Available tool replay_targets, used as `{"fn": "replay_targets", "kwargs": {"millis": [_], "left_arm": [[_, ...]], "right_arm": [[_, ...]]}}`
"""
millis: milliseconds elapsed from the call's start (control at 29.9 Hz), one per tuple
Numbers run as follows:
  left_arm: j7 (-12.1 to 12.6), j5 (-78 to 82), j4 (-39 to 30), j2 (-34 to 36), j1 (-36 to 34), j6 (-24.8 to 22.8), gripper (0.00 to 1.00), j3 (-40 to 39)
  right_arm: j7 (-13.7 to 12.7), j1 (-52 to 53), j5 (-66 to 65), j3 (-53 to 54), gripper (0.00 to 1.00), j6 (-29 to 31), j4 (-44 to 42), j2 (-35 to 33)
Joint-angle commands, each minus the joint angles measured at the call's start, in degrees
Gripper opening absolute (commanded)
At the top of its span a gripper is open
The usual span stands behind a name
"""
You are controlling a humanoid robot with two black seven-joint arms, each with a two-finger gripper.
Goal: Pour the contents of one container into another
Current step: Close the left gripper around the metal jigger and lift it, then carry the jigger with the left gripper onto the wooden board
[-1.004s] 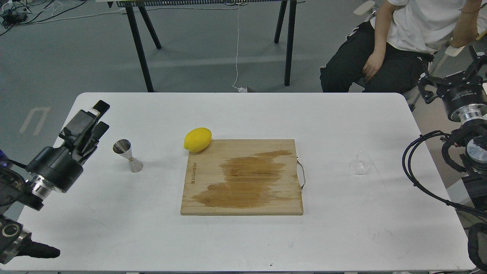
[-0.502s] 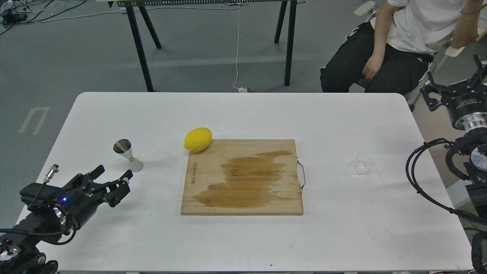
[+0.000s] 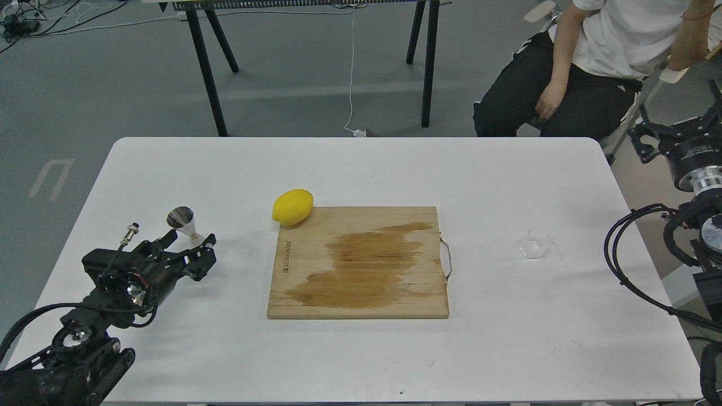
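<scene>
The steel jigger [image 3: 181, 219] stands upright on the white table [image 3: 361, 169], left of the board. My left gripper [image 3: 192, 241] is open, low at the jigger's base, one finger on either side of the lower cone, which they partly hide. I cannot tell whether the fingers touch it. The clear glass cup [image 3: 533, 242] stands alone on the right part of the table. My right gripper [image 3: 677, 132] hangs beyond the table's right edge, far from the cup, fingers spread and holding nothing.
A yellow lemon [image 3: 293, 206] lies at the far left corner of a wooden cutting board [image 3: 361, 262] with a dark wet stain and a metal handle [image 3: 447, 258]. A seated person [image 3: 586, 62] is behind the table's far right corner.
My left arm swung down from a raised pose to table height, then slid forward until its open fingers flank the jigger's base. The right gripper drifted slightly right. Jigger, cup and lemon stayed put.
</scene>
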Motion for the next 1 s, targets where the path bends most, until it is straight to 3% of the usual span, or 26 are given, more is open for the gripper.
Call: {"fn": "replay_targets", "kwargs": {"millis": [0,134,301,535,736,836,970], "left_arm": [[-0.03,-0.01,3.74,-1.84,-2.46,0.48,0.67,0.05],[-0.30,-0.01,4.28,-2.37,-2.64,0.74,0.33,0.23],[-0.12,-0.01,4.28,-2.11,-2.82,1.97,0.16,2.16],[-0.03,-0.01,3.23,-2.02,-4.57,3.29,0.11,2.07],[0.23,-0.01,-5.90,-0.09,-8.00,2.85,0.10,2.16],[1.81,-0.01,-11.26,0.01,-9.05,2.50,0.10,3.30],[3.57,-0.01,-14.61,-0.70,-12.22,2.50,0.10,10.49]], "right_arm": [[0.00,0.00,0.00,0.01,1.00,0.00,0.00,0.25],[0.00,0.00,0.00,0.01,1.00,0.00,0.00,0.34],[0.00,-0.08,0.00,0.01,1.00,0.00,-0.09,0.26],[0.00,0.00,0.00,0.01,1.00,0.00,-0.09,0.34],[0.00,0.00,0.00,0.36,1.00,0.00,-0.09,-0.01],[0.00,-0.08,0.00,0.36,1.00,0.00,-0.17,-0.36],[0.00,-1.22,0.00,0.89,1.00,0.00,-0.17,-0.53]]}}
